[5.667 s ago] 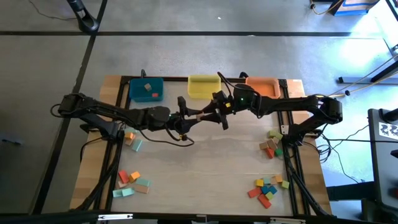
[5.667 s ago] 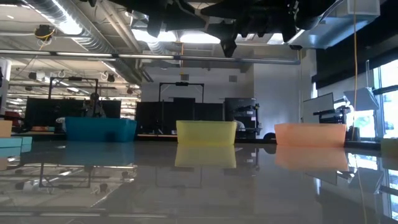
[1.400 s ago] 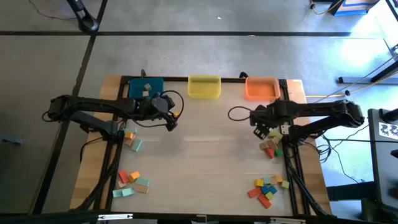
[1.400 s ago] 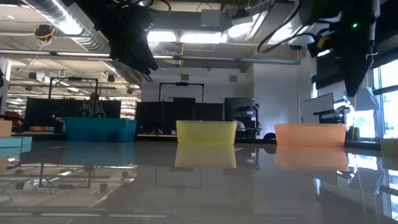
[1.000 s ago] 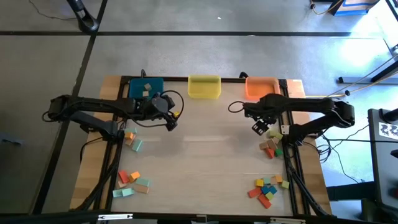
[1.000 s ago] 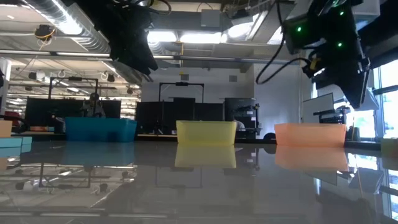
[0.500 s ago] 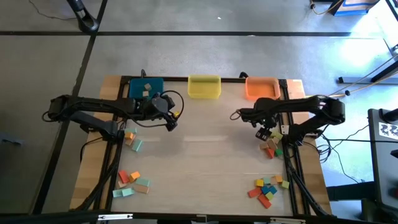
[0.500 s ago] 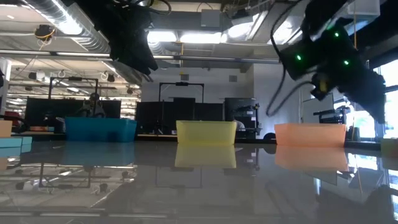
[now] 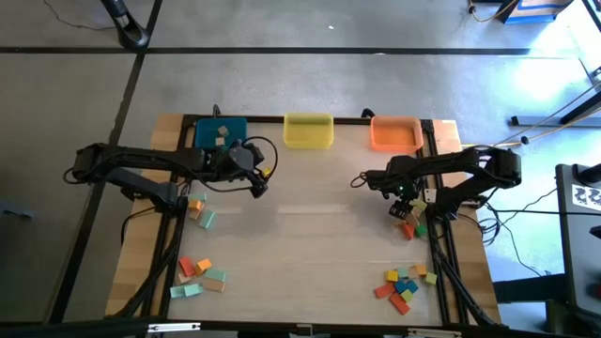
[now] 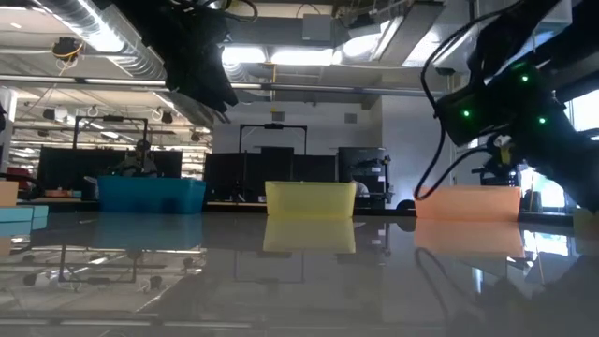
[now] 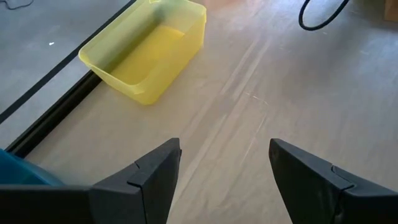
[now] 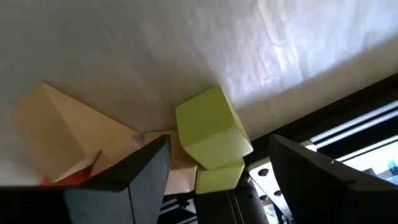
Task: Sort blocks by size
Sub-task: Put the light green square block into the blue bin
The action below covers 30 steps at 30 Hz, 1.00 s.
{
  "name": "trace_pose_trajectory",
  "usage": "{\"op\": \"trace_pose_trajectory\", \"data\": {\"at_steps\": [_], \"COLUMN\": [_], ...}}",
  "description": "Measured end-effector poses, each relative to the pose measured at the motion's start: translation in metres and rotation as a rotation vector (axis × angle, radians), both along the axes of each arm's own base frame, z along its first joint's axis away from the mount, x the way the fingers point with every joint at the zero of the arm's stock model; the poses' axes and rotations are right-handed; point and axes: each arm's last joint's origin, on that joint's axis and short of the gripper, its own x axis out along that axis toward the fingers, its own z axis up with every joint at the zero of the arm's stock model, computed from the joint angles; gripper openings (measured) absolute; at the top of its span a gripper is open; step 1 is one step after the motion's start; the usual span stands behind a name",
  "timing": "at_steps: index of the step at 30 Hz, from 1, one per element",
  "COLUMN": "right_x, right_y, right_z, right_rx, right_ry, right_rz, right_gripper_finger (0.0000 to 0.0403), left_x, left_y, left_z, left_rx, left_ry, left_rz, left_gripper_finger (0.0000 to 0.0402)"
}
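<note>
The blocks lie in loose heaps: two near the table's left edge point(image 9: 198, 210) point(image 9: 199, 276) and two near its right edge point(image 9: 410, 222) point(image 9: 403, 284). My right gripper point(image 9: 402, 207) is open and points steeply down over the upper right heap. In the right wrist view its fingers stand on either side of a green block point(image 12: 211, 132) without touching it, and a tan wedge point(image 12: 65, 127) lies beside that block. My left gripper point(image 9: 259, 184) hangs open above the table, in front of the blue bin point(image 9: 222, 134), with nothing between its fingers point(image 11: 224, 168).
Three bins stand along the far edge: the blue one with two blocks inside, a yellow bin point(image 9: 308, 130) and an orange bin point(image 9: 394, 133). A black cable point(image 9: 362, 178) loops off the right arm. The right table frame point(image 12: 348, 115) runs close behind the green block.
My right gripper has come down toward the upper right heap of blocks, drifting a little toward the near edge, and it has rolled about its own axis. Its fingers have opened wider.
</note>
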Motion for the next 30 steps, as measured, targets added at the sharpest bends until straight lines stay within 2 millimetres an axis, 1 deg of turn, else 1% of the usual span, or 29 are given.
{"op": "trace_pose_trajectory", "data": {"at_steps": [2, 13, 17, 22, 25, 28, 30], "right_x": [-0.002, 0.000, 0.001, 0.003, 0.005, 0.010, 0.016], "right_y": [0.001, 0.000, 0.000, 0.000, 0.000, -0.002, -0.004], "right_z": [-0.004, -0.004, -0.007, -0.019, -0.023, -0.022, -0.017], "right_rx": [0.007, 0.011, 0.015, 0.056, 0.083, 0.080, 0.048], "right_ry": [-0.001, -0.020, -0.005, 0.076, 0.115, 0.099, 0.075], "right_rz": [0.011, 0.009, 0.009, 0.010, 0.031, 0.069, 0.095], "right_gripper_finger": [0.0269, 0.0264, 0.0232, 0.0169, 0.0136, 0.0132, 0.0132], "left_x": [0.000, 0.003, 0.003, 0.003, 0.003, 0.003, 0.003], "left_y": [0.000, 0.000, 0.000, 0.000, 0.000, 0.000, 0.000], "left_z": [0.000, 0.003, 0.003, 0.003, 0.003, 0.003, 0.003], "left_rx": [0.000, 0.023, 0.025, 0.028, 0.028, 0.034, 0.037], "left_ry": [-0.003, -0.033, -0.032, -0.024, -0.024, -0.020, -0.018], "left_rz": [0.000, -0.019, -0.020, -0.024, -0.024, -0.029, -0.032], "left_gripper_finger": [0.0233, 0.0233, 0.0233, 0.0233, 0.0233, 0.0233, 0.0233]}}
